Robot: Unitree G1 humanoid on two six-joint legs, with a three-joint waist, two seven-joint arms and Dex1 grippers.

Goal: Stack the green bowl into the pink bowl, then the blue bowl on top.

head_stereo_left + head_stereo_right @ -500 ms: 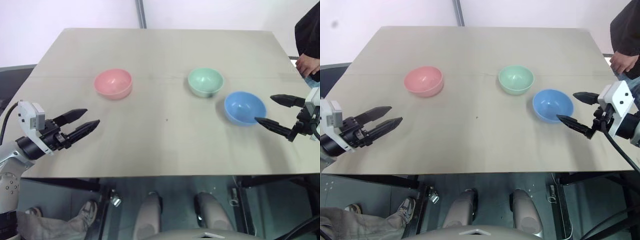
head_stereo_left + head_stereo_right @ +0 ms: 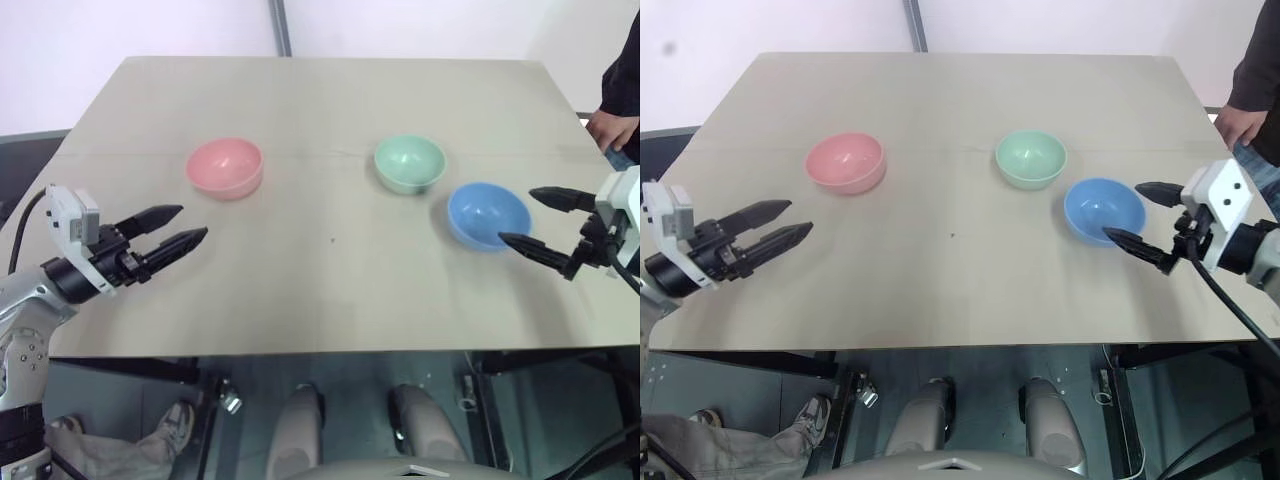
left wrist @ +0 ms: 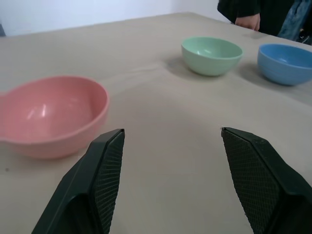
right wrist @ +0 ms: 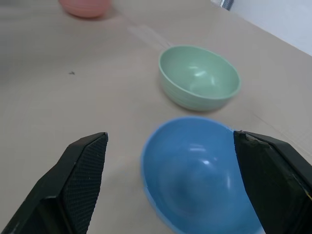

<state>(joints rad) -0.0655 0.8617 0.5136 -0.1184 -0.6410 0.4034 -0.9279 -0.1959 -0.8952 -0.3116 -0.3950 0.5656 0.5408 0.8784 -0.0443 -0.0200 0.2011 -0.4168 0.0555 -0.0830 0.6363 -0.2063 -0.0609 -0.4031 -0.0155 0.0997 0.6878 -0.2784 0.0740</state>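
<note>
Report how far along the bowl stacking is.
Done: nothing stacked. The small pale pink plastic bowl, pale mint-green plastic bowl and bright sky-blue plastic bowl all sit apart on the beige table, each empty. In hand: neither gripper holds anything; the right gripper is open at the blue bowl's side, the left gripper open near the pink one. Left: green into pink, then blue on top.

Three pastel plastic bowls on a plain beige tabletop

The small round pale pink plastic bowl (image 2: 225,167), the small round mint-green plastic bowl (image 2: 410,163) and the small round sky-blue plastic bowl (image 2: 488,214) are each one smooth, unpatterned colour. The flat matte beige tabletop (image 2: 330,290) bears one tiny dark speck near its middle. Both two-fingered grippers, left (image 2: 176,229) and right (image 2: 537,222), are black, their finger pads (image 3: 109,170) cross-hatched, with white wrist housings.
</note>
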